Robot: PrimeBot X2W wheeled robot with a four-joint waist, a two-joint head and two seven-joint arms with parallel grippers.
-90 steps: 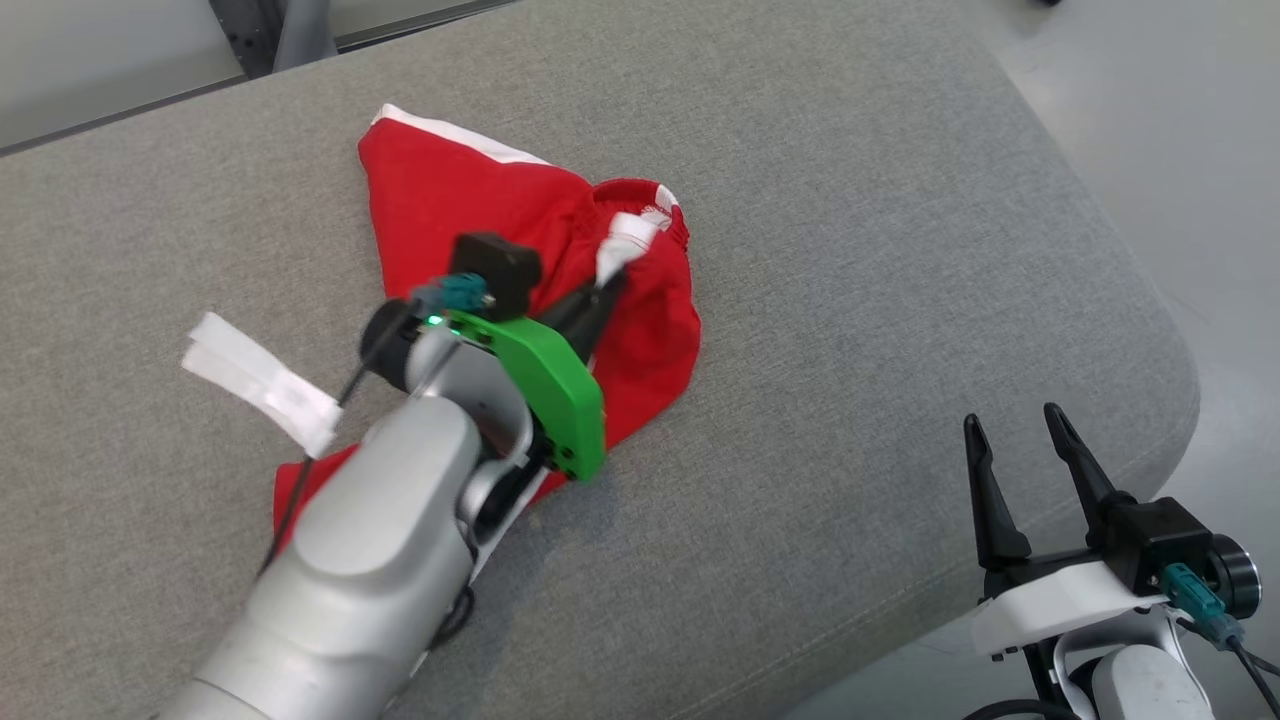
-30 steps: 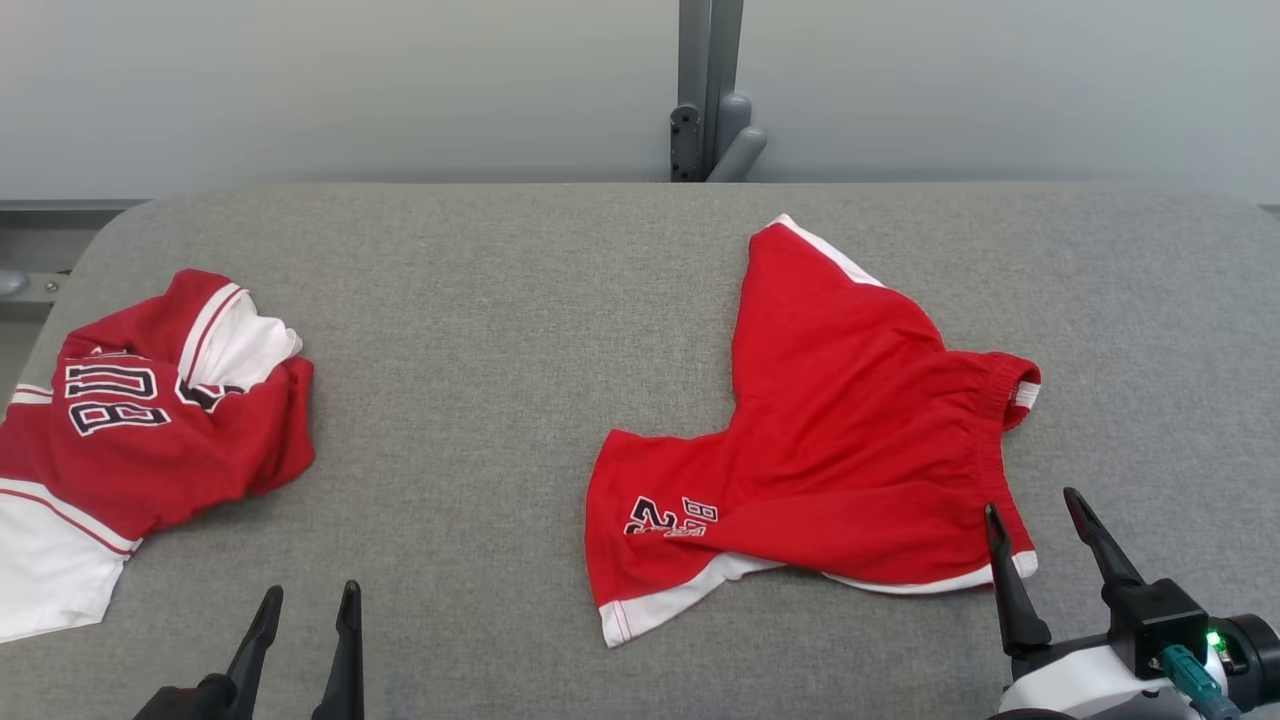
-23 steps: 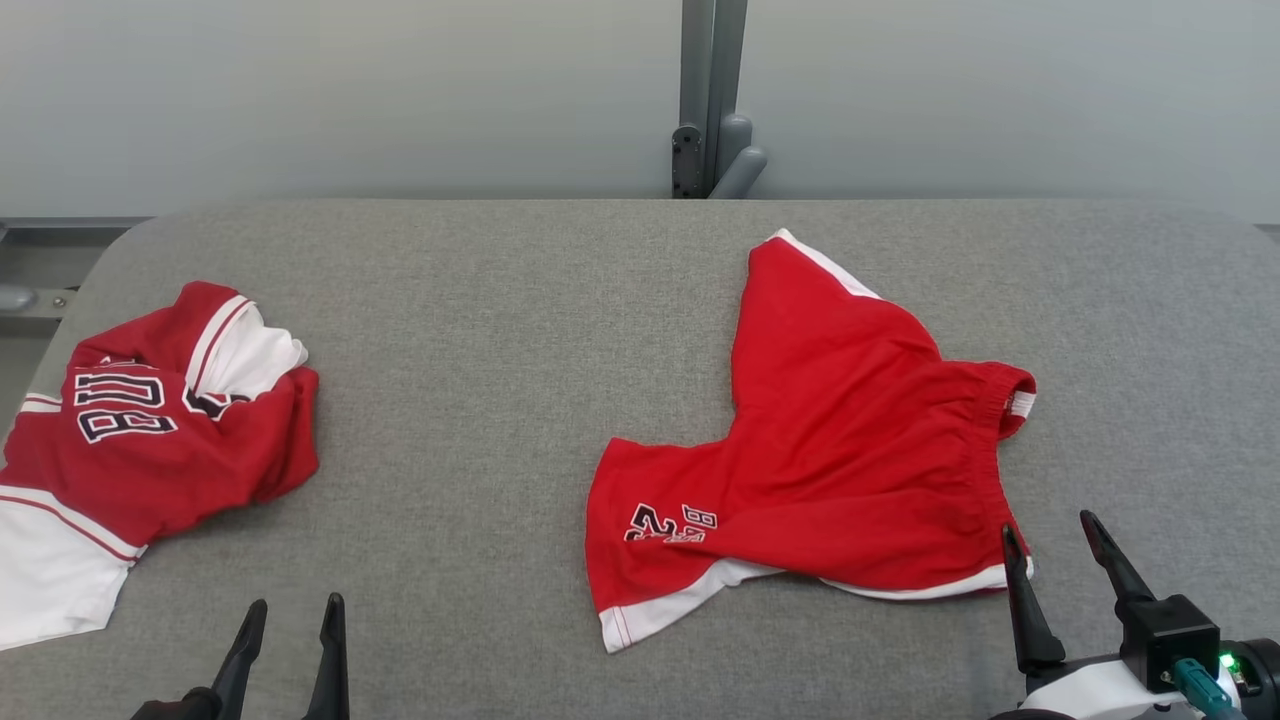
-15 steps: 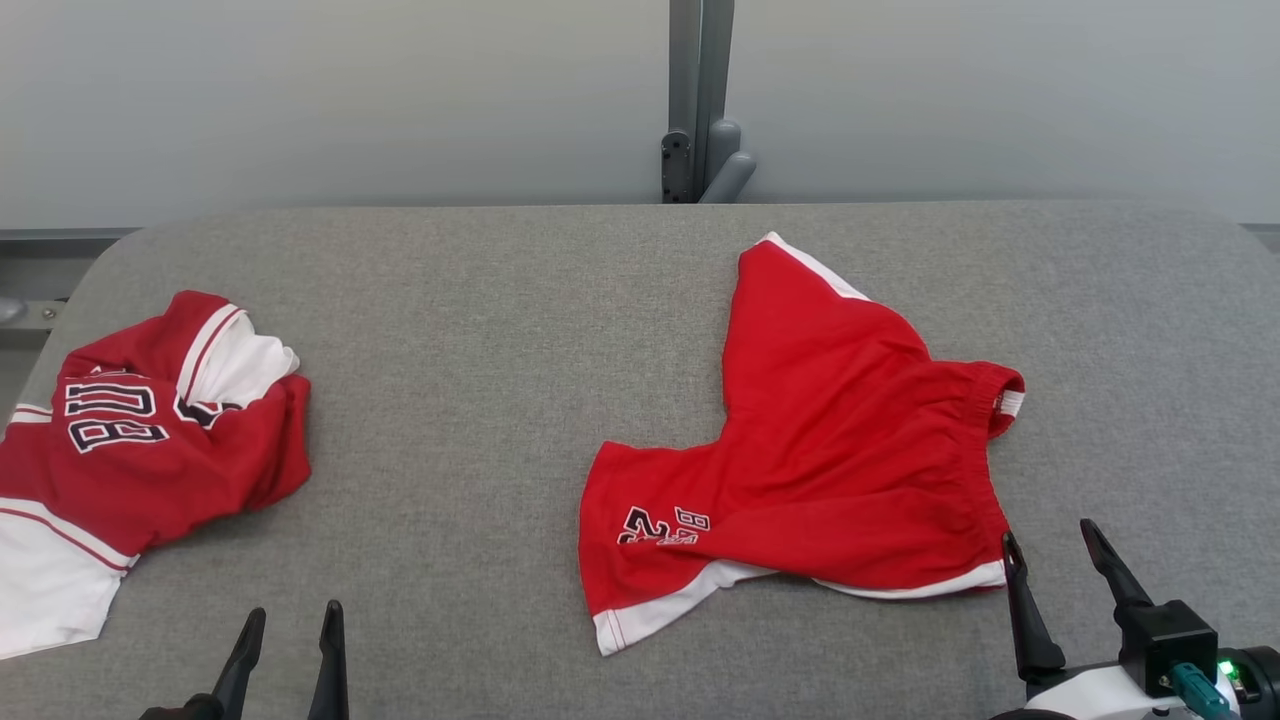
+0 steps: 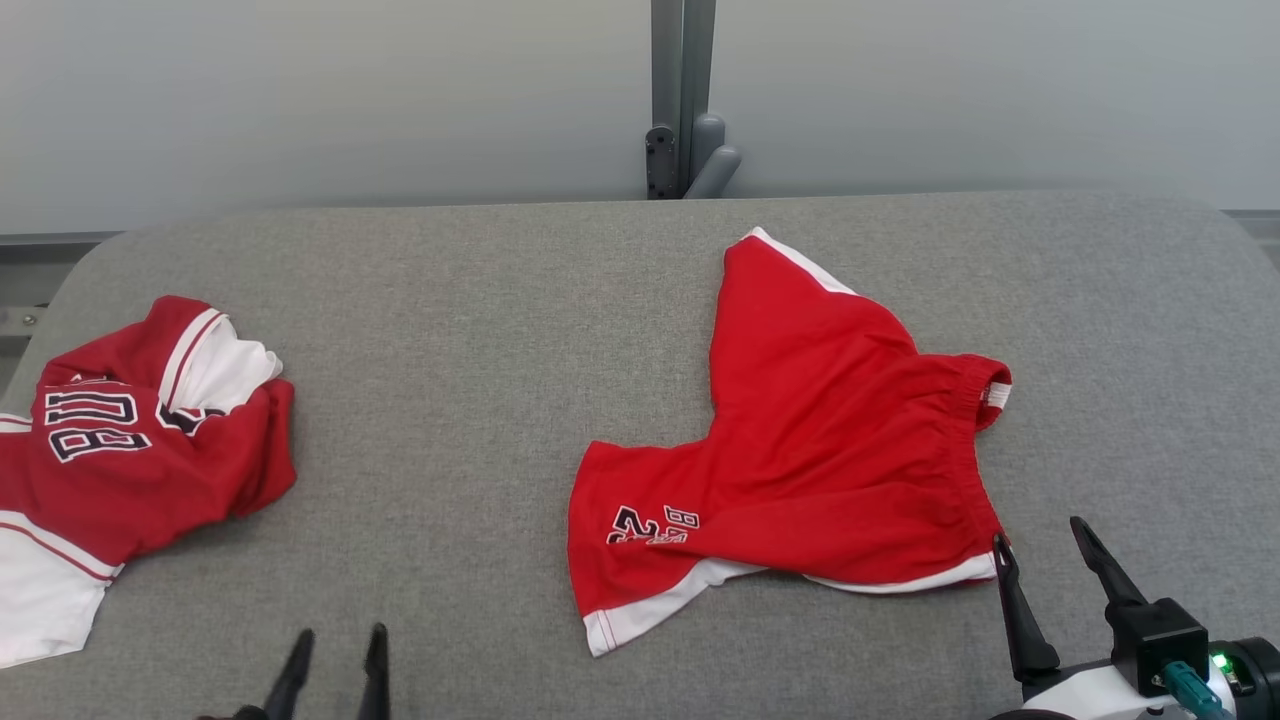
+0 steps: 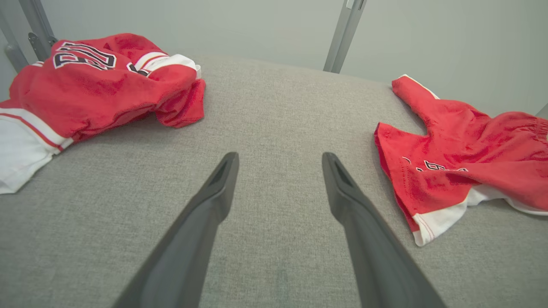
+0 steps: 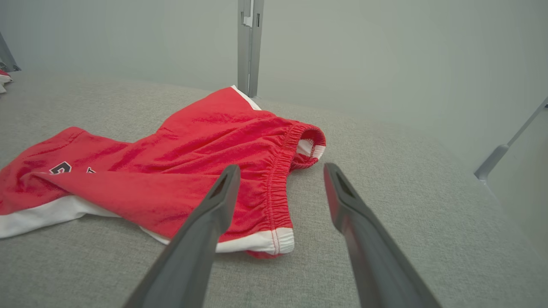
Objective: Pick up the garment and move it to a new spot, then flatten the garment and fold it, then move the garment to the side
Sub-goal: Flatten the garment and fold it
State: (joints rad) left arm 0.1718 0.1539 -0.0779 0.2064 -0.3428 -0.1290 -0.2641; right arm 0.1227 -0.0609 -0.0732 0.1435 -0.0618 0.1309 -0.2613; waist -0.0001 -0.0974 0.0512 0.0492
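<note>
The shorts [image 5: 840,440], red with white trim, lay on the right half of the grey table [image 5: 480,330], spread out but not flat. One leg pointed toward the far edge. The other reached left, with dark numerals near its white hem, and a flap of cloth was folded over it. The elastic waistband [image 5: 975,400] faced right.

The right end effector [image 5: 1037,530] stood at the near right, released and empty, its fingers spread. Its left fingertip was just beside the shorts' near right corner; whether it touched the cloth could not be told. In the right wrist view that finger crossed in front of the shorts, while the other stood over bare table.

The left end effector [image 5: 340,632] sat at the near edge, left of centre, also released and holding nothing. It was over bare table between the two garments, apart from both.

A crumpled red and white jersey [image 5: 140,450] lay at the table's left end. A grey post [image 5: 680,90] rose behind the far edge.
</note>
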